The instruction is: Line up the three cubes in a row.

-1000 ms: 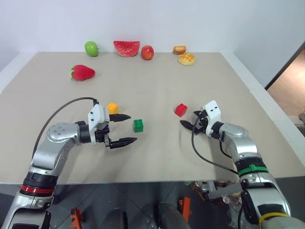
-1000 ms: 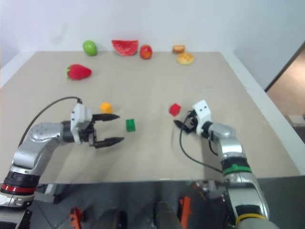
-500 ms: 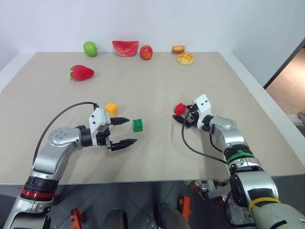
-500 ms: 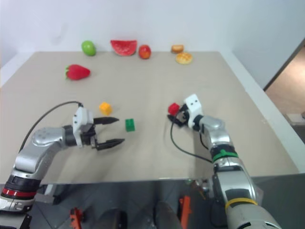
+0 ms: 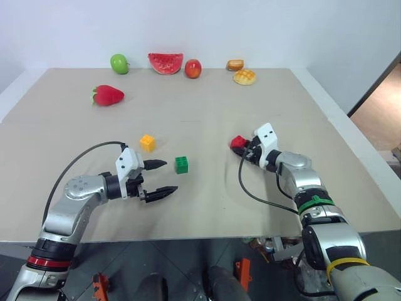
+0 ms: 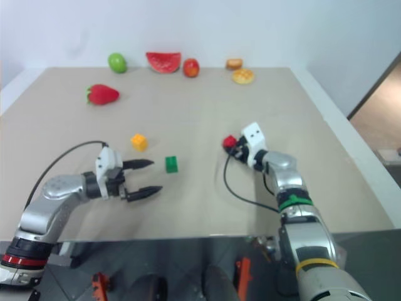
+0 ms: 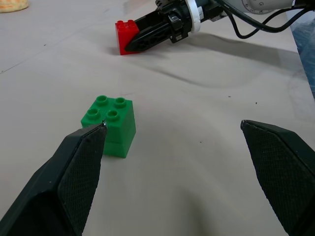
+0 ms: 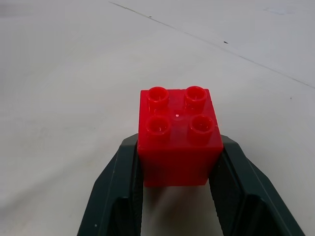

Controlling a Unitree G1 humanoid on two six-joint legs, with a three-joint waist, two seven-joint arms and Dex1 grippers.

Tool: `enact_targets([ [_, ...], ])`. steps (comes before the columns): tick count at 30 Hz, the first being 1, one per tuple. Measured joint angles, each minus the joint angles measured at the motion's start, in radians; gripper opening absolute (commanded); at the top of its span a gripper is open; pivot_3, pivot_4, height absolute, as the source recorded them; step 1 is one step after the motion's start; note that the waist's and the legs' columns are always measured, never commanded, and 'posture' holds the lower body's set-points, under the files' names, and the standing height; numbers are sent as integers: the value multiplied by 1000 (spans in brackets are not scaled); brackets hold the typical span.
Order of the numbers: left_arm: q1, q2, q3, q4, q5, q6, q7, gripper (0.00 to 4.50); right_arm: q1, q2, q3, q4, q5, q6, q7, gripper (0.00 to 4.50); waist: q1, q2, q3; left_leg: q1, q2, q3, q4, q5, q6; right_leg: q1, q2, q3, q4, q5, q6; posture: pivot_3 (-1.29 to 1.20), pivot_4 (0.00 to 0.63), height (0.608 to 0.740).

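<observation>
The red cube (image 5: 237,143) sits right of the table's centre, and my right gripper (image 5: 242,148) is shut on it, one finger pressed to each side (image 8: 178,140). The green cube (image 5: 182,164) rests near the middle. The yellow-orange cube (image 5: 147,142) lies a little farther back and to its left. My left gripper (image 5: 170,175) hovers open just left of and nearer than the green cube (image 7: 110,125), holding nothing. The left wrist view also shows the red cube (image 7: 126,35) pinched by the right gripper's fingers (image 7: 147,38).
Toy food lines the far edge: a green apple (image 5: 119,63), a watermelon slice (image 5: 166,62), a red fruit (image 5: 193,68) and two bread pieces (image 5: 245,76). A red strawberry (image 5: 108,95) lies at the back left. The table's right edge (image 5: 357,157) runs beside my right arm.
My right gripper reached left to the red cube and closed on it. My left gripper sank slightly, still open.
</observation>
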Motion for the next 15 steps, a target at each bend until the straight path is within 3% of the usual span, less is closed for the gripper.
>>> enact_targets([
  [7,-25,52,56,50,-24,34,-31,4500,294,-194,25,-456,128,148,351,1299,7,1,1,-2,-1,-2,0,0,1,0,-2,-4,-1,-1,1,0,150,740],
  [10,-30,63,65,57,-40,44,-69,4500,366,-207,27,-604,173,202,407,1299,-2,1,1,1,0,1,0,0,1,0,-1,-3,0,0,0,0,150,740],
  [15,-17,127,64,57,-49,45,-155,4500,370,-194,55,-644,166,161,410,1299,-2,1,1,3,1,1,0,3,1,1,3,-2,0,-2,3,0,150,740],
])
